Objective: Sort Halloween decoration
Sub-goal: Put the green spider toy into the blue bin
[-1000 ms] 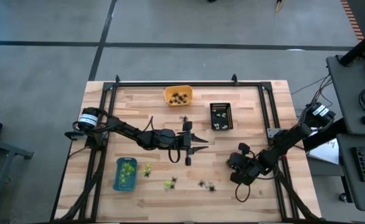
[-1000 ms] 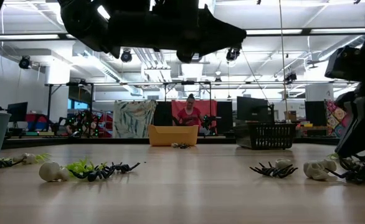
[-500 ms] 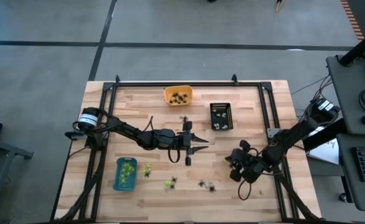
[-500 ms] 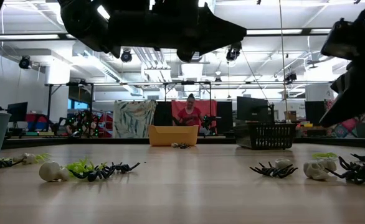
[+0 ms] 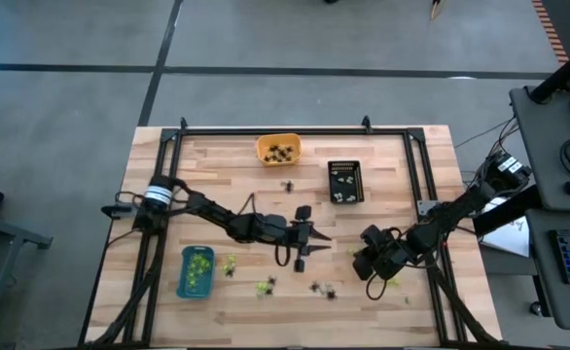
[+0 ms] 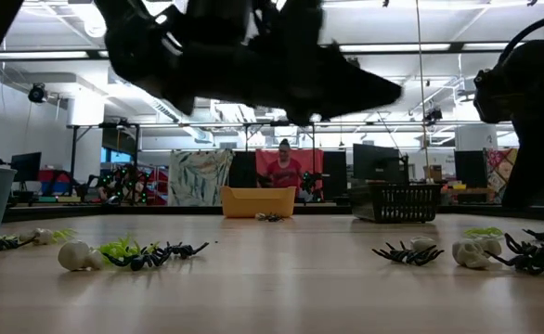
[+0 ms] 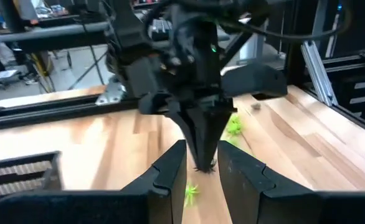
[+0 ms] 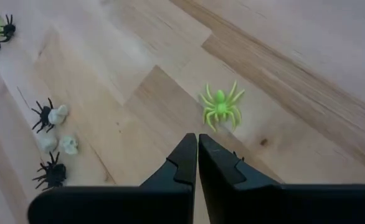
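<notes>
The Halloween decoration lies loose on the wooden table: a lime-green spider (image 8: pixel 220 106), black spiders (image 8: pixel 44 114) and whitish skulls (image 8: pixel 69 144); more trinkets (image 5: pixel 266 285) sit near the front edge. My right gripper (image 8: pixel 197 152) hangs shut above the wood, just near of the green spider, with nothing plainly between its fingers. My left gripper (image 7: pixel 202 177) reaches level from the left at mid-table (image 5: pixel 320 239), open by a narrow gap with nothing in it. It faces the right gripper (image 7: pixel 201 158).
An orange tray (image 5: pixel 278 149) and a black tray (image 5: pixel 344 181) stand at the back, and a blue tray (image 5: pixel 195 271) at the front left, each with trinkets inside. Dark frame rails (image 5: pixel 416 165) run along the table's sides. A person shows far behind the table (image 6: pixel 281 167).
My left gripper has come down and gone toward the table's right and near edges, closer to the right gripper. My right gripper has risen from the black spiders at the table's right and has rolled about its wrist. The trinkets lie as before.
</notes>
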{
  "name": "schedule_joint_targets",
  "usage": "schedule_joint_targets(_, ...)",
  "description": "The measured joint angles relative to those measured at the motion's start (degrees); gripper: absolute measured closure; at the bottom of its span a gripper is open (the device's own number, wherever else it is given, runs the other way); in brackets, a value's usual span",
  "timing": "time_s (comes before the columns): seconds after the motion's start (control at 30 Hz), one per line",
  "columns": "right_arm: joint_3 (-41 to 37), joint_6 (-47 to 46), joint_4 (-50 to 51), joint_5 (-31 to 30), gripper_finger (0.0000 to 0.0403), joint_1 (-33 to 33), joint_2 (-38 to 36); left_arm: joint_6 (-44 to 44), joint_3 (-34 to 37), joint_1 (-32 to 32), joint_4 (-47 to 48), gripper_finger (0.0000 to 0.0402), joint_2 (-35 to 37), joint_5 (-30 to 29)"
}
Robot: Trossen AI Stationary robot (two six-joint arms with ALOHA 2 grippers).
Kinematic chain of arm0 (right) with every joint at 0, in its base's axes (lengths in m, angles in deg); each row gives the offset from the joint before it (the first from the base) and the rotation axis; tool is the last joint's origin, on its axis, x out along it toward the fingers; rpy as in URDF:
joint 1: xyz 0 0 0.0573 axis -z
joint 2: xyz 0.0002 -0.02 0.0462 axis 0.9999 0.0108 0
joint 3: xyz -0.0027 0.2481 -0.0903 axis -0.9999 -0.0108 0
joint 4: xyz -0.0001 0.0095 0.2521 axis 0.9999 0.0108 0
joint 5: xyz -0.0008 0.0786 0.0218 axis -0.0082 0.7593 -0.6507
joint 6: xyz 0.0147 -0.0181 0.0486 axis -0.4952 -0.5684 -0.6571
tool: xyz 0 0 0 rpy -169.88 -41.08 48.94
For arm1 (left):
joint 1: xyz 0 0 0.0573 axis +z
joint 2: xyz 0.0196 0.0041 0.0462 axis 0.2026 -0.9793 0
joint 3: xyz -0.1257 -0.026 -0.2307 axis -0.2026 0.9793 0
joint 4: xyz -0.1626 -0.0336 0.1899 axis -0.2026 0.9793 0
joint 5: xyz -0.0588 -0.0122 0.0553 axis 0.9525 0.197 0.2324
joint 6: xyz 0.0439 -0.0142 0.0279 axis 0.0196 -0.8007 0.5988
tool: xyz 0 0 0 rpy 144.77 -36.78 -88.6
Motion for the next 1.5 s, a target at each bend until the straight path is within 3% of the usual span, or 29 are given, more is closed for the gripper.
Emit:
schedule_joint_targets(0.4, -0.02, -2.59, 0.14, 0.0, 0.0394, -0.07, -0.32, 0.6, -17.85, -0.19, 12.96, 0.0327, -14.92, 0.0)
schedule_joint_targets(0.63, -0.02, -5.47, 4.78, 0.02, 0.0394, -0.09, -2.26, 3.33, -24.31, 0.79, 20.05, 0.0327, -18.56, -0.01)
schedule_joint_targets(0.93, -0.01, -4.72, 8.68, -0.02, 0.0394, -0.09, -5.28, 2.52, -24.97, 2.26, 22.24, 0.0332, -19.04, -0.05)
schedule_joint_targets(1.1, 0.0, -4.38, 8.57, -0.02, 0.0394, -0.09, -5.13, 2.12, -24.93, 2.32, 22.91, 0.0393, -19.03, 1.61)
schedule_joint_targets(1.27, -0.01, -3.67, 7.9, -3.59, 0.0394, -0.08, -4.95, 2.21, -25.1, 2.28, 22.88, 0.04, -19.03, 1.97)
schedule_joint_targets(1.5, -0.96, -9.33, 7.66, -1.97, 0.0394, 0.31, -3.53, 2.43, -25.1, 2.48, 22.67, 0.0401, -19.03, 2.03)
